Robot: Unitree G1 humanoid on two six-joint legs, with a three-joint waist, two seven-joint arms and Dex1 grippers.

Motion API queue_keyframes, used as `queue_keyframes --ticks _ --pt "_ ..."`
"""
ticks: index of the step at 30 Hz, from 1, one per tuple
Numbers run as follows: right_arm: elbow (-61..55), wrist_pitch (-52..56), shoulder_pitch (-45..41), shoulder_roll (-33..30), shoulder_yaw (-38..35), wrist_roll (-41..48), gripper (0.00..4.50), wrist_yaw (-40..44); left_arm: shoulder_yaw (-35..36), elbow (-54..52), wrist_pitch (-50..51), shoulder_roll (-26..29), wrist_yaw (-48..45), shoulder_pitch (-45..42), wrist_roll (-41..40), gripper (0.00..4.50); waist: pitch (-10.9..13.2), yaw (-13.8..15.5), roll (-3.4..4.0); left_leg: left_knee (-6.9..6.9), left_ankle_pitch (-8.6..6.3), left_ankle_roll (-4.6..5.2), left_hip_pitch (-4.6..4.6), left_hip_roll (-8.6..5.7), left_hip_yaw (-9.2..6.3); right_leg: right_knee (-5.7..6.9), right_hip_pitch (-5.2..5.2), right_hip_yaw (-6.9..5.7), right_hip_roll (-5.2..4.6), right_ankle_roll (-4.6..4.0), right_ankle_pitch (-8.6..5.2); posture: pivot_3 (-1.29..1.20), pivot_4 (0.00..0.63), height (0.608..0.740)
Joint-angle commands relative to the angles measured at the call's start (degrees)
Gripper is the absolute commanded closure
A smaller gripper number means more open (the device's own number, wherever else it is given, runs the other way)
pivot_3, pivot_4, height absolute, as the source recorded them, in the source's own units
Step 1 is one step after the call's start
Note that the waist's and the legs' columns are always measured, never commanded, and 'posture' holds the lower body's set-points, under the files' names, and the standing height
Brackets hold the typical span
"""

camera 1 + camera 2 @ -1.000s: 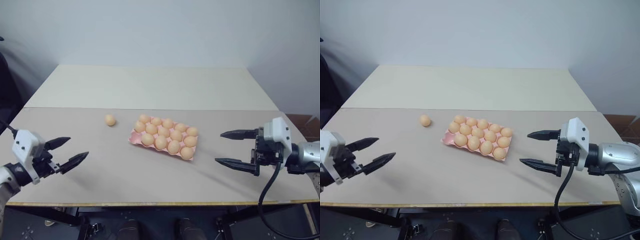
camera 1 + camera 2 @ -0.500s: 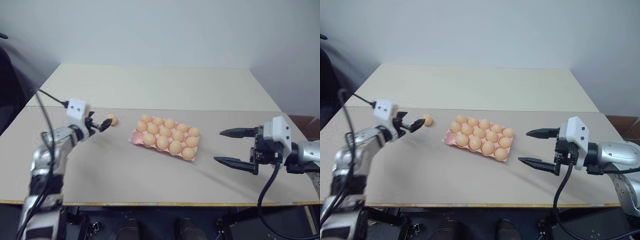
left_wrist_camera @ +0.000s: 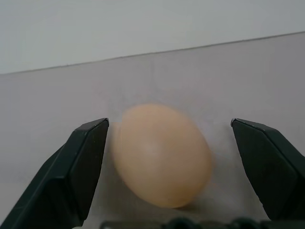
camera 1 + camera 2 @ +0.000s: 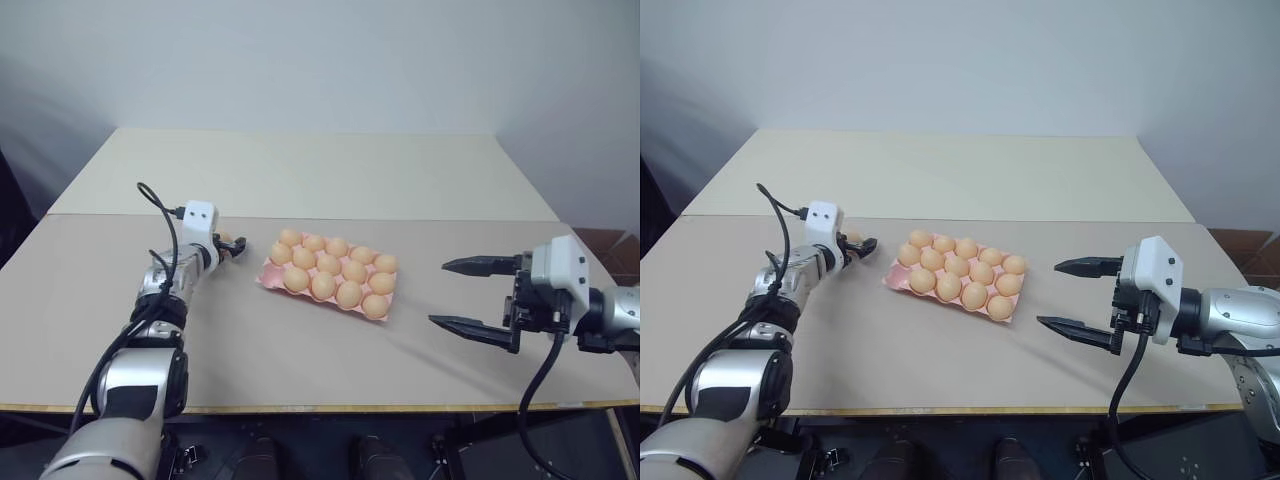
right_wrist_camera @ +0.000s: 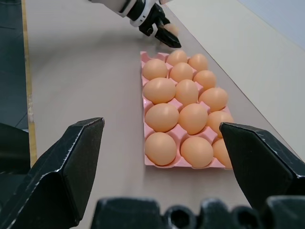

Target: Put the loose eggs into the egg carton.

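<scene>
1. The left gripper (image 3: 167, 162), a claw with two black fingers, is spread wide.
2. One small, smooth, pale orange-tan loose egg (image 3: 162, 155) lies right between those two fingers, on the flat beige table (image 4: 250, 340).
3. In the left wrist view one black finger (image 3: 76, 167) sits just beside the egg on one side. I cannot tell if it touches. The other finger stands apart from the egg, with bare table between them.
4. The left gripper is not squeezing the egg.
5. Seen from the head, the left gripper (image 4: 857, 246) is out over the table with the egg (image 4: 852, 238) at its tips.
6. The flat pink egg carton (image 4: 268, 278) lies on the table just past the left gripper, on the side toward the right arm. Its round cups hold many more orange-tan eggs.
7. The right gripper (image 4: 470, 296) is also spread wide and holds nothing.
8. It hangs above the table, pointing toward the carton, well apart from it.
9. In the right wrist view the carton (image 5: 143, 107) lies ahead of the right gripper's two fingers, and the left gripper shows beyond the carton's far end.
</scene>
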Motion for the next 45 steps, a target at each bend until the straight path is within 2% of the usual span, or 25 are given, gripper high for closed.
queue_keyframes --ticks 1,7,9,13,16,20,23,26,33,41,45 --pt "-1.85 0.11 -0.19 -0.68 -2.78 1.81 0.0 -0.3 0.32 3.69 -3.26 -0.06 -0.24 -3.27 0.78 0.64 0.0 -0.01 0.0 0.0 0.0 0.0 0.0 0.0 0.0 0.0 0.0 0.0 0.0 0.0 0.0 0.0 0.15 0.74" --pt "-2.32 0.2 0.33 -0.71 -3.29 1.88 0.0 -0.51 0.37 6.67 -5.27 -0.39 -0.98 -4.15 1.3 2.44 0.0 0.01 0.0 0.0 0.0 0.0 -0.01 -0.01 0.0 0.0 0.0 0.0 0.0 0.01 0.0 0.0 0.15 0.74" --pt "-2.42 0.17 0.61 -0.7 -3.46 1.91 0.0 -0.62 0.29 6.1 -5.61 -0.06 -1.02 -3.62 1.53 2.7 0.0 0.02 0.0 0.0 0.0 0.0 0.0 -0.01 0.0 0.01 0.0 -0.01 -0.01 0.01 0.0 0.0 0.15 0.74" --pt "-2.7 0.17 1.2 -0.54 -3.82 1.88 0.0 -1.0 -0.47 1.21 -6.1 1.64 -3.18 -1.54 1.98 2.72 0.0 -0.12 0.0 0.0 0.0 0.0 0.0 0.0 -0.01 0.01 0.0 -0.01 0.0 0.01 0.0 0.0 0.15 0.74" --pt "-2.93 0.13 1.76 -0.42 -4.11 1.93 0.0 -1.16 -0.94 -10.9 -5.55 3.22 -10.34 2.77 -0.11 2.72 0.0 -0.3 0.0 -0.01 0.0 0.0 0.0 0.01 -0.01 0.02 -0.01 0.0 0.01 0.01 0.0 0.0 0.15 0.74" --pt "-3.04 -0.04 2.04 -0.25 -3.85 2.08 0.0 -1.6 -2.59 -31.62 -1.88 5.01 -24.37 11.35 -6.42 2.72 0.0 -0.15 0.0 0.0 0.0 -0.01 -0.02 0.01 0.0 0.02 -0.02 0.02 -0.02 0.0 0.0 0.0 0.15 0.74" --pt "-2.94 -0.11 1.68 -0.08 -3.28 2.03 0.0 -1.87 -5.05 -40.4 0.6 5.45 -30.49 15.52 -8.74 2.72 0.0 0.15 0.0 0.0 0.0 0.0 0.04 0.0 0.02 0.03 0.03 0.03 -0.04 0.0 0.0 0.0 0.15 0.74" --pt "-3.06 -0.05 1.53 0.01 -3.08 2.09 0.0 -2.12 -7.37 -43.53 0.93 5.35 -33.6 17.56 -8.78 2.72 0.0 0.12 0.0 0.01 0.01 0.0 0.08 0.0 0.01 0.04 0.06 0.04 -0.03 -0.03 -0.01 0.0 0.15 0.74" --pt "-4.77 0.14 3.43 0.37 -4.58 2.44 0.0 -2.93 -11.47 -42.53 0.44 5.77 -35.06 18.28 -5.62 2.72 0.0 -0.11 0.0 0.01 0.01 0.02 0.1 0.0 -0.02 0.05 0.06 0.07 0.01 -0.02 0.0 0.0 0.15 0.74" --pt "-6.0 0.13 4.76 0.47 -5.2 2.75 0.0 -4.3 -10.51 -43.62 1.38 7.15 -35.91 18.41 -5.99 0.15 -0.01 0.04 0.0 0.02 0.02 0.03 0.1 -0.02 -0.02 0.04 0.08 0.06 -0.01 -0.02 -0.01 0.0 0.15 0.74" --pt "-5.74 -0.07 4.57 0.52 -4.79 2.69 0.0 -4.49 -8.94 -46.3 2.23 8.76 -36.08 19.64 -7.21 0.04 -0.01 -0.12 0.0 0.02 0.02 0.03 0.09 -0.01 -0.03 0.04 0.06 0.06 0.0 -0.02 -0.01 0.0 0.15 0.74"
